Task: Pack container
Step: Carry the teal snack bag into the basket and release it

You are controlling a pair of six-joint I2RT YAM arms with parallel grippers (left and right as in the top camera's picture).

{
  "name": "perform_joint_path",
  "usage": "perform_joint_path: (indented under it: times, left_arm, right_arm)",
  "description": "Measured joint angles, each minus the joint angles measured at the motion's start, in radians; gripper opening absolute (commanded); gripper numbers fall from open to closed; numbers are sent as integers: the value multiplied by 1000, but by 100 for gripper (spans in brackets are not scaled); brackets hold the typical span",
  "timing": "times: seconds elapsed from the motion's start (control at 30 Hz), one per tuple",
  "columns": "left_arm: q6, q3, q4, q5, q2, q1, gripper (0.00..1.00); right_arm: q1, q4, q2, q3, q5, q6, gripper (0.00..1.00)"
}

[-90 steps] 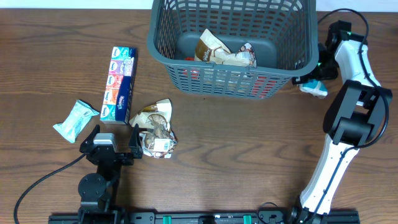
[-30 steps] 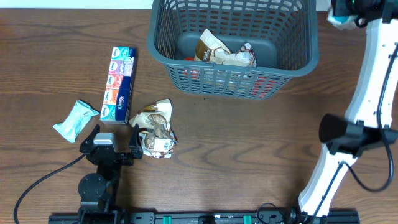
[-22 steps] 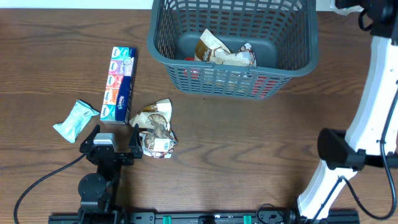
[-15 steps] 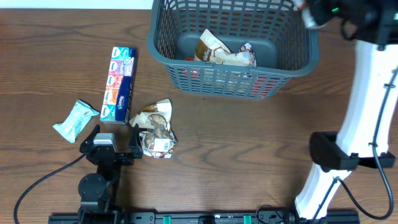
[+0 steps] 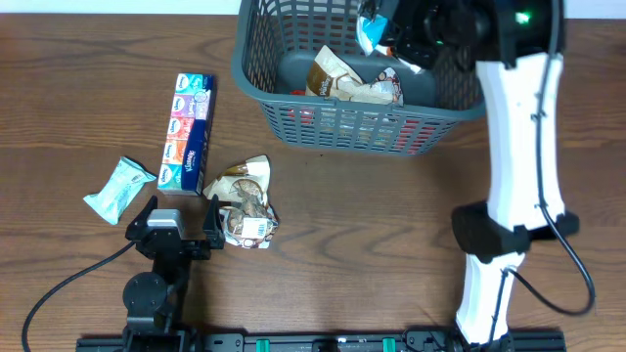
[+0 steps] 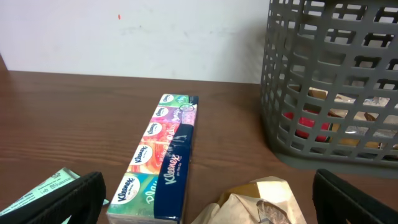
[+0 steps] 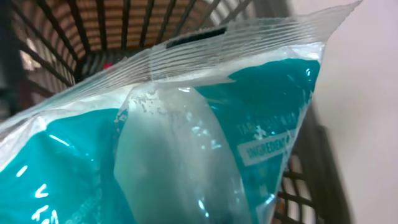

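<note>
Right gripper (image 5: pixel 384 37) clenched on a teal packet (image 7: pixel 186 143), held over the 12 o'clock side of the basket (image 5: pixel 256 73). The packet fills my right wrist view and hides the fingers, with lattice wall behind it. The basket sits at the 12 o'clock edge of the table (image 5: pixel 372 225), brown bags (image 5: pixel 342 80) on its floor. My right arm covers its 3 o'clock rim from overhead.

Left gripper (image 5: pixel 178 219) rests at 7 o'clock, jaws spread wide. A crumpled bag (image 5: pixel 246 202) lies just beside it at 2 o'clock, a tissue box (image 6: pixel 163 163) at 12 and a green packet (image 5: pixel 119 188) at 10.
</note>
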Motion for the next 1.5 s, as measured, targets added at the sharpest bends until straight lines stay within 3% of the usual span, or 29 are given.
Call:
perform_joint_path:
  times: [0.37,0.53,0.63,0.7,0.77,1.17,1.23,1.27,1.3,1.33,1.47,1.5]
  left_arm:
    - [0,0,0,0,0,0,99]
    - [0,0,0,0,0,0,99]
    - [0,0,0,0,0,0,99]
    - [0,0,0,0,0,0,99]
    - [0,0,0,0,0,0,99]
    - [0,0,0,0,0,0,99]
    - [0,0,0,0,0,0,99]
    - [0,0,0,0,0,0,99]
    - [0,0,0,0,0,0,99]
    - [0,0,0,0,0,0,99]
    - [-26,0,0,0,0,0,99]
    - [-41,0,0,0,0,0,99]
  right_arm:
    - [-34,59,300,-22,-14,-19,2]
    - [-34,60,351,-26,-32,-18,2]
    - [-34,65,351,-28,-38,-16,17]
    - [-34,75,351,-28,-46,-5,33]
    - [-34,83,351,-27,-54,1,41]
    - [-35,98,277,-24,-64,59,43]
    - [-38,140,229,-24,-40,108,51]
    - [-41,169,198,-24,-23,145,71]
    - [-46,200,158,-24,6,187,78]
    - [-54,225,118,-24,39,233,79]
    - [-146,274,-77,-22,212,504,99]
    - [-187,269,-124,-18,253,574,99]
